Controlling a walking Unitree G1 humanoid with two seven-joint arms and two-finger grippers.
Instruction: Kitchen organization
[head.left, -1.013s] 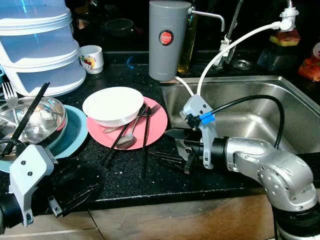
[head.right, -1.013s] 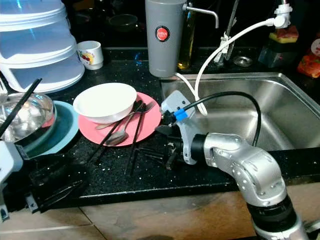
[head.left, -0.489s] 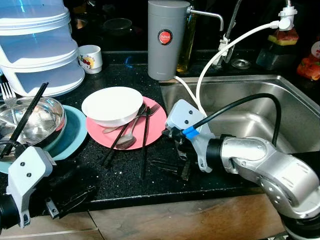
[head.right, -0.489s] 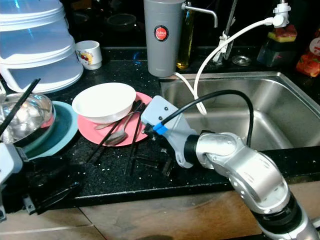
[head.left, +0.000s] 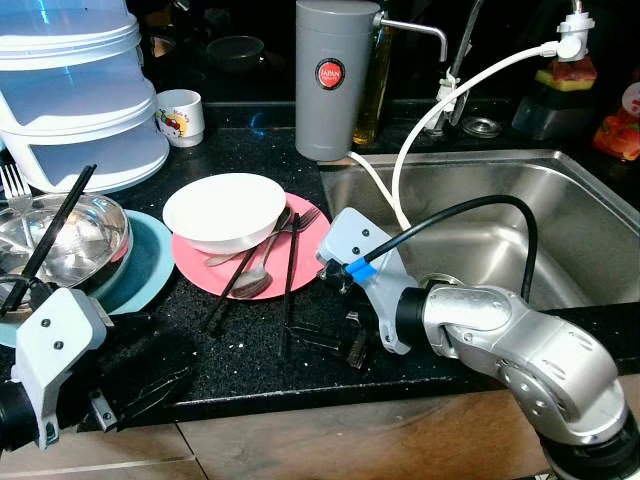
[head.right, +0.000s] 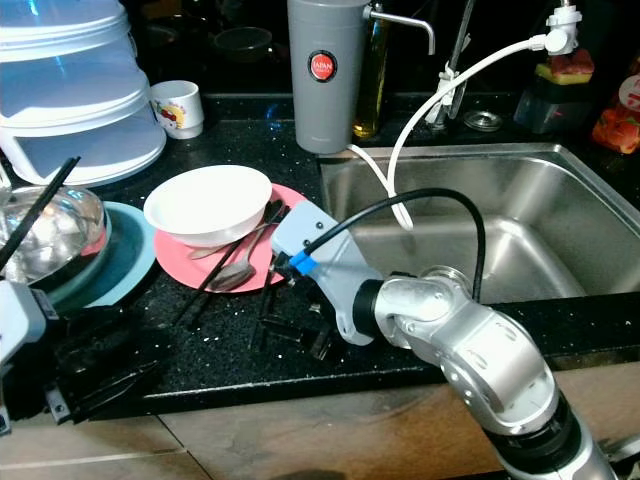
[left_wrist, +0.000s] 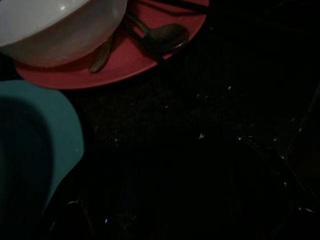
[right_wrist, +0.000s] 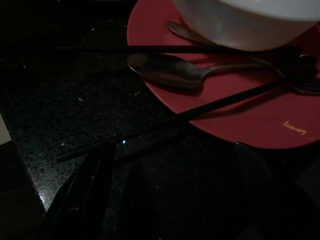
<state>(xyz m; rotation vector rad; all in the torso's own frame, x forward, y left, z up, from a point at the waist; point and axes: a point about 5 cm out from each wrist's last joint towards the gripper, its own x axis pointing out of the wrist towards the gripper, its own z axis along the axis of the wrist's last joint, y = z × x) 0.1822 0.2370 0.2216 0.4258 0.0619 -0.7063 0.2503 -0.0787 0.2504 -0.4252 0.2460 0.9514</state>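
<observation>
My right gripper (head.left: 335, 340) reaches low across the black speckled stone counter (head.left: 250, 350) from the sink side, my silver forearm lying along the counter's front edge, and my two black fingers spread apart with nothing between them, their tips just short of the round pink plate (head.left: 310, 262). My left gripper (head.left: 135, 385) rests at the counter's front lip near seven o'clock, fingers parted and empty too. Bare counter lies between my two grippers; at three o'clock the counter drops into the stainless steel sink (head.left: 560, 215), and the front edge runs right under both wrists. On the pink plate sits a white ceramic bowl (head.left: 226, 208), toward the plate's ten o'clock side, with a metal spoon (right_wrist: 175, 71) and a metal fork (head.left: 300, 222) beside it. Black chopsticks (head.left: 290, 280) lie across the plate's rim at five o'clock and run out onto the counter toward my right fingers. At nine o'clock a shiny steel bowl (head.left: 75, 240) rests on a teal plate (head.left: 150, 265).
</observation>
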